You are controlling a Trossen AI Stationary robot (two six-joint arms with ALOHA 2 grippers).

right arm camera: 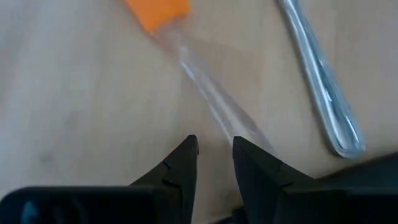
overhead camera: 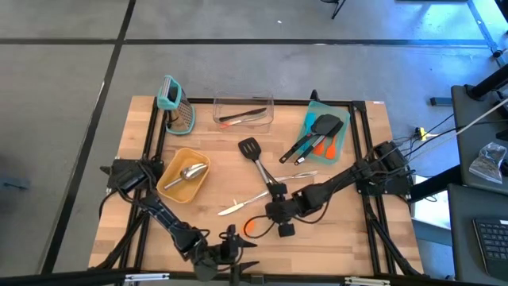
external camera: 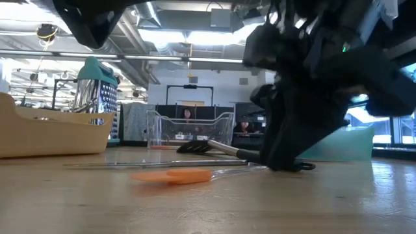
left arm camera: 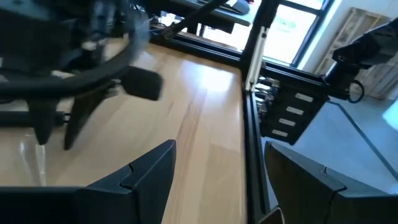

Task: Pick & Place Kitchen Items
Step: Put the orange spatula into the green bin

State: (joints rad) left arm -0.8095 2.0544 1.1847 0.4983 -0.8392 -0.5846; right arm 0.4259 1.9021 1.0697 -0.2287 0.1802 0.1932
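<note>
An orange spatula (overhead camera: 254,228) with a clear handle (right arm camera: 211,99) lies flat on the wooden table near its front edge. My right gripper (right arm camera: 214,152) points steeply down at the handle's free end, its fingers a narrow gap apart, low over the table (external camera: 286,162). A silver metal utensil (right arm camera: 323,93) lies beside the handle. A black slotted turner (overhead camera: 250,148) lies mid-table. My left gripper (left arm camera: 217,180) is partly open and holds nothing, at the table's near edge (overhead camera: 230,245), left of the spatula. My right gripper comes at the spatula's clear handle from above, slanting, with its fingertips (right arm camera: 249,149) at the handle's free end (right arm camera: 245,130). Nothing shows in the gap between the fingers. I cannot tell whether they touch the handle. The spatula lies flat on the table.
A yellow bin (overhead camera: 171,187) with a silver scoop (overhead camera: 190,171) stands at the left. At the back are a teal-handled grater (overhead camera: 176,107), a clear box (overhead camera: 242,103) and a teal tray (overhead camera: 341,143) with black turners. Thin metal pieces (overhead camera: 238,207) lie mid-table.
</note>
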